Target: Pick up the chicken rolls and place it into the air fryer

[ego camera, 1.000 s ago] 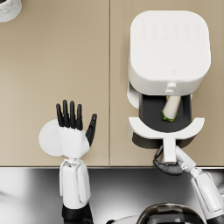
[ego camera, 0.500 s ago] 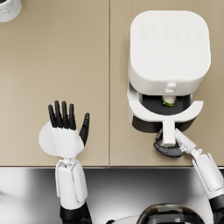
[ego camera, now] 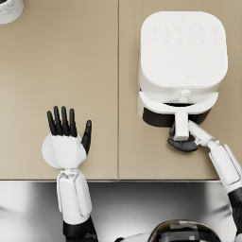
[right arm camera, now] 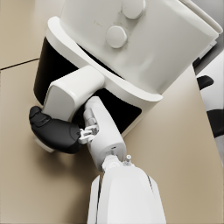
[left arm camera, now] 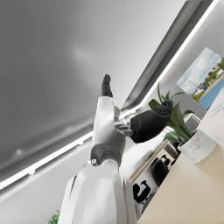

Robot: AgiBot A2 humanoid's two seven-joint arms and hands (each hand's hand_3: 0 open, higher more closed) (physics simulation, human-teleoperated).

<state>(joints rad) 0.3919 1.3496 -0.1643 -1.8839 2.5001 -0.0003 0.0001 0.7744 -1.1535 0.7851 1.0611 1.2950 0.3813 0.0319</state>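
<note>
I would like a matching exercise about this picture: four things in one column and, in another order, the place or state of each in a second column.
Things:
1. left hand
2. right hand
3. air fryer drawer
4. white plate

States:
A. pushed almost fully in, only a dark gap showing
B. on the drawer's handle
C. raised with fingers spread, holding nothing
D. on the counter, partly hidden under a hand

Pairs: 1-C, 2-B, 3-A, 4-D
</note>
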